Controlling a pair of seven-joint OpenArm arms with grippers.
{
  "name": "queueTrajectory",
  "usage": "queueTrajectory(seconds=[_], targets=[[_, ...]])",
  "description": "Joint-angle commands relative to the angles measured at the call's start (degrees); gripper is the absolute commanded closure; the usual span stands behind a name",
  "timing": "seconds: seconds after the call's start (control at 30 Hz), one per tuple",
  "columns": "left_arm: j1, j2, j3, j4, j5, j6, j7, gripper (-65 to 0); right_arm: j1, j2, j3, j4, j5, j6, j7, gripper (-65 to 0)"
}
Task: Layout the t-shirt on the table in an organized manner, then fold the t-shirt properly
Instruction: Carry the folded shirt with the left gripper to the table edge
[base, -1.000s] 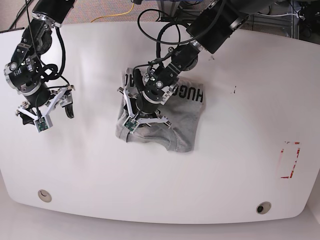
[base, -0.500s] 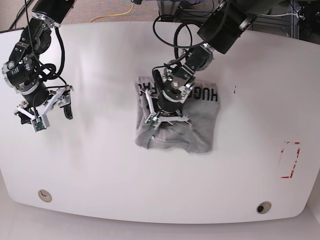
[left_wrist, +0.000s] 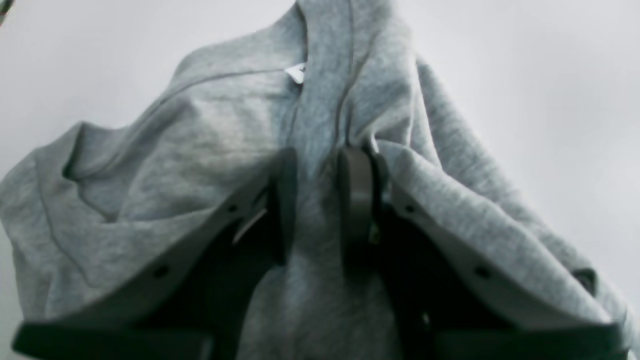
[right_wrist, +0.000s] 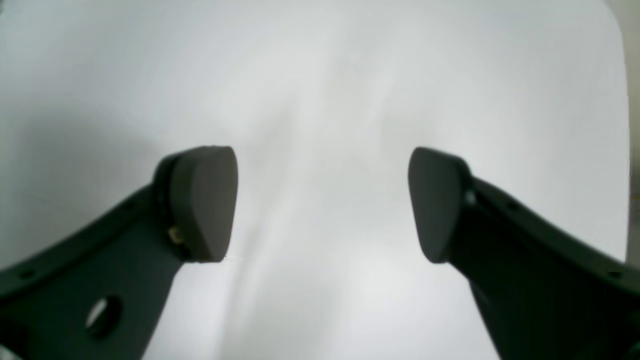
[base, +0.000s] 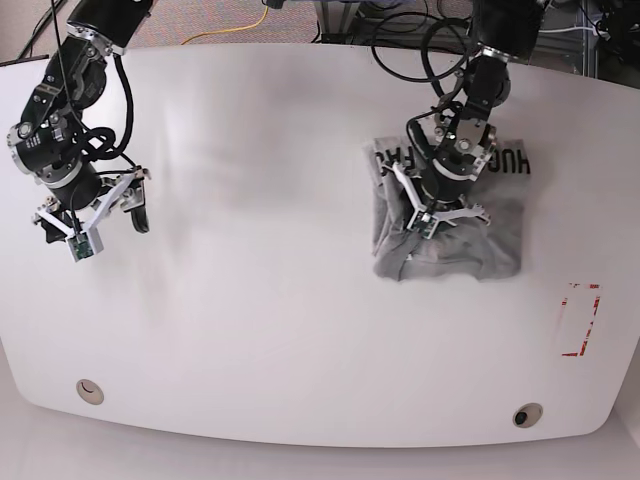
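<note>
Background clutter beyond the far edge of a white work surface

A yellow cable (base: 243, 24) curls across speckled grey-brown flooring (base: 190, 20) at the top of the base view, left of centre. To its right, black cables (base: 400, 55) loop down in front of a metal frame (base: 560, 45) with silver bars, and a patch of pale floor shows behind it at the top right corner. The rest of that strip is too dark and cropped to make out

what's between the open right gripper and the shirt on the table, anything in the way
Nothing visible. Only bare table lies between the open right gripper and the t-shirt, which sits bunched far across the table with the left gripper shut on a fold of it.
</note>
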Motion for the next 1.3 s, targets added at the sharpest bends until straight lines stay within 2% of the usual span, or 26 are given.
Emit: queueTrajectory(seconds=[0.0,0.1,0.27,0.37,0.47,0.67,0.9,1.13,1.27], targets=[[1.64,-1.12,-3.08,2.6,0.82,-1.16,2.37,-12.8,0.77,0.31,0.08,1.17,0.8,-0.1,1.13,-51.0],[4.54,-1.47,-6.95,6.12,0.91,-2.66,3.07,-12.8,0.68,-0.12,0.08,1.43,0.8,-0.1,0.95,-51.0],[7.62,-2.44,-12.48,13.24,0.82,-6.35,7.29,-12.8,0.86,-0.21,0.08,1.7,0.8,-0.1,-0.01,-51.0],[8.41,-2.26,-13.8,17.81,0.74,-8.55,9.14,-12.8,0.86,-0.21,-0.01,1.7,0.8,-0.1,-0.1,-51.0],[9.02,-2.0,-13.8,20.89,0.65,-8.99,10.89,-12.8,0.86,-0.21,-0.01,1.7,0.8,-0.1,-0.1,-51.0],[8.14,3.54,-13.45,24.58,0.65,-10.04,16.87,-13.1,0.86,-0.21,-0.01,1.7,0.8,-0.1,-0.1,-51.0],[7.09,9.52,-13.89,22.12,0.65,-17.25,22.32,-12.9,0.86,-0.3,-0.01,1.7,0.8,-0.1,-0.1,-51.0],[9.64,11.1,-19.61,21.41,0.65,-19.71,23.99,-12.8,2.0,-1.79,-0.01,1.61,0.71,-0.1,-0.1,-51.0],[12.01,10.75,-22.95,20.71,0.65,-23.49,24.61,-12.8,2.09,-1.79,-0.01,1.61,0.71,-0.1,-0.1,-51.0]])
